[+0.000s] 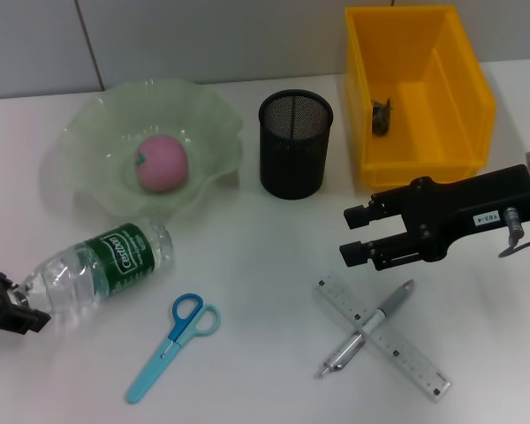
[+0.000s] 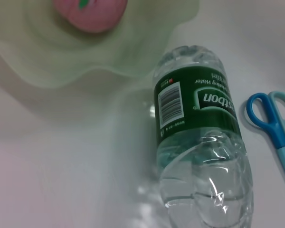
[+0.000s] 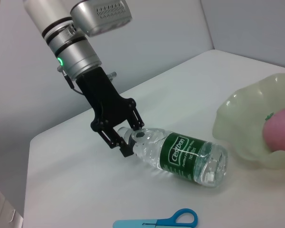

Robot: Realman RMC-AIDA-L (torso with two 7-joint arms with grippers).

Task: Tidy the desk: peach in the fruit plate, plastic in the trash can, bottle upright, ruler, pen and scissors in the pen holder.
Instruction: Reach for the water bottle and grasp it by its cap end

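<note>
One bottle (image 1: 106, 271) lies flat on the desk (image 1: 265, 247) just before the fruit plate (image 1: 88, 132), base toward the plate, neck pinched in the left gripper (image 3: 128, 138), while the right gripper (image 1: 353, 234) hovers spread near the pen holder (image 1: 295, 144).

You lose most of the left gripper (image 1: 13, 305) at the head view's edge — only dark finger ends show against the bottle (image 1: 102, 269), whose cap is hidden between them. In the right wrist view the fingers cover the bottle's neck, but the cap end shows between them. The left wrist view cuts off the bottle's neck end and shows only part of the scissors (image 2: 275, 128) and the peach (image 2: 92, 14). The right arm runs off the head view's edge. You can't make out the small dark object (image 1: 382, 116) inside the trash can (image 1: 464, 84) — it's too small to name. The pen (image 1: 368, 327) hides part of the ruler (image 1: 384, 338) where they cross.
</note>
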